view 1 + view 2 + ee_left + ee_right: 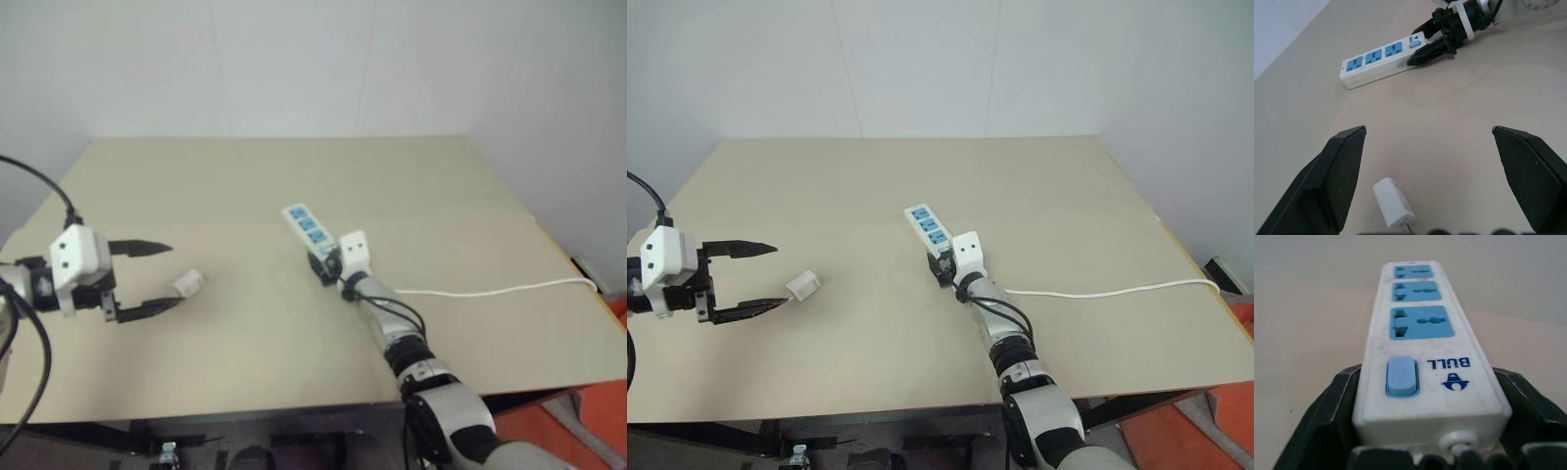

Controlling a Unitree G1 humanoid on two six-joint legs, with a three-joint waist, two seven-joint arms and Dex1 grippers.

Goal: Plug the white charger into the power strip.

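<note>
We are looking down on a beige worktop (245, 176) from the head camera. Near the middle of the frame the power strip (306, 227) is lying flat, its three blue sockets facing up and its thin white cord (490, 290) trailing off toward the right edge. Our right gripper (326, 262) is reaching in from the lower right, and its jaws are closing on the switch end of the power strip, one black finger on each long side; in the right wrist view the strip (1420, 347) is sitting squarely between them, with the blue switch (1400, 377) nearest the camera.

At the left of the frame our left gripper (162, 277) is hovering with its jaws standing wide open, holding nothing. The white charger (188, 283) is lying on its side on the worktop just beside the lower fingertip, well apart from the power strip. In the left wrist view the charger (1393, 203) is resting between the spread fingers (1337, 171), touching neither.
</note>
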